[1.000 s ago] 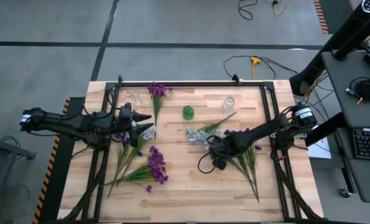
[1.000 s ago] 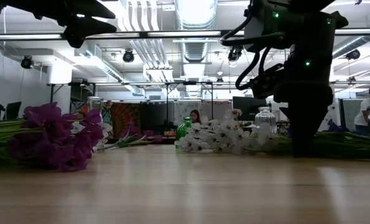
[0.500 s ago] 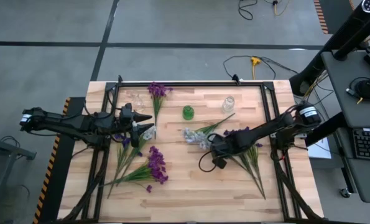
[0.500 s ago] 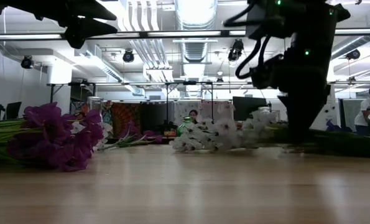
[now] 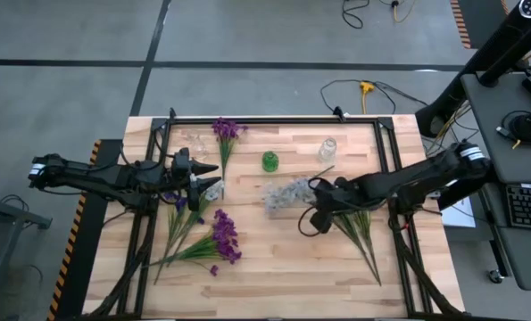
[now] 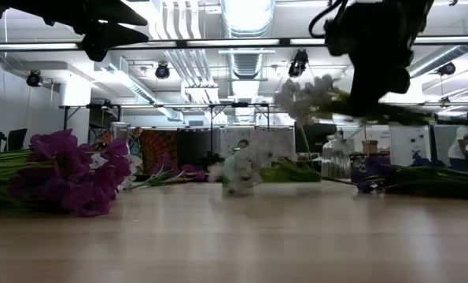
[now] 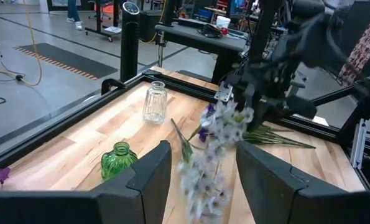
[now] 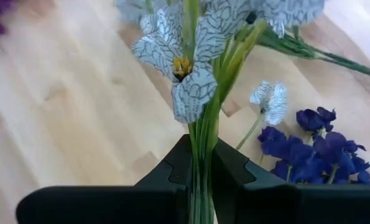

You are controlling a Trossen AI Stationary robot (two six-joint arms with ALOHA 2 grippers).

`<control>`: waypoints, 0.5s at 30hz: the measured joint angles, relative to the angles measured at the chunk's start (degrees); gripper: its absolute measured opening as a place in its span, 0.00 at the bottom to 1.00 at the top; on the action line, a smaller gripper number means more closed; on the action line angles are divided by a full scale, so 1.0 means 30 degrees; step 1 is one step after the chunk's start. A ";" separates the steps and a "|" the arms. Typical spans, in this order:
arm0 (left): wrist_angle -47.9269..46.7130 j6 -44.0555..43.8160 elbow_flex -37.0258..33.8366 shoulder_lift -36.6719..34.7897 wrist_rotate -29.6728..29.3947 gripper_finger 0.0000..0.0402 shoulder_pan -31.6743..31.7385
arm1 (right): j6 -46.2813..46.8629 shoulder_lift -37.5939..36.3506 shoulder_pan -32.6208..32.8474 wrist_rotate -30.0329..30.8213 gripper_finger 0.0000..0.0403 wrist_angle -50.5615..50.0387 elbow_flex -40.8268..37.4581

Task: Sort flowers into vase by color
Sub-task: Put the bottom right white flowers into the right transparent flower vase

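The right claw (image 8: 200,180) pinches the green stems of the pale white-blue artificial flower sprigs (image 5: 287,193), lifted above mid-tabletop (image 5: 274,259); their blossoms blur. Another white sprig and purple flowers lie below. The left claw (image 5: 213,178), parted, hovers by the left rail.

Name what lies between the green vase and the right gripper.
In the high view, the white-blue flowers held in the right gripper hang over the wood between it and the green vase; another white sprig lies there.

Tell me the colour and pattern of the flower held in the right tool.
White petals with fine dark veining and a yellow centre, on green stems; the right wrist view shows it best.
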 joint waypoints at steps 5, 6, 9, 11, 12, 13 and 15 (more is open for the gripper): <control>0.0015 0.0000 0.0000 -0.0007 -0.0007 0.41 -0.0004 | -0.0097 -0.1932 0.0066 0.0664 0.07 -0.0296 0.0097; 0.0015 0.0000 0.0000 -0.0004 -0.0010 0.41 0.0000 | -0.0118 -0.2366 0.0090 0.0773 0.07 -0.0208 0.0129; 0.0015 -0.0007 0.0000 0.0000 -0.0113 0.41 -0.0002 | -0.0640 -0.3512 0.0095 0.1246 0.07 -0.0199 0.0131; 0.0015 -0.0007 0.0000 -0.0006 -0.0138 0.41 -0.0003 | -0.1038 -0.4153 0.0109 0.2230 0.07 -0.0176 0.0131; 0.0022 -0.0007 0.0000 0.0000 -0.0138 0.41 -0.0007 | -0.1301 -0.4436 0.0102 0.2809 0.07 -0.0098 0.0131; 0.0022 -0.0007 0.0000 0.0000 -0.0131 0.41 -0.0007 | -0.1609 -0.4713 0.0102 0.3432 0.07 0.0024 0.0131; 0.0025 0.0010 0.0000 0.0013 -0.0145 0.41 -0.0007 | -0.2653 -0.5060 0.0095 0.4691 0.07 0.0736 0.0092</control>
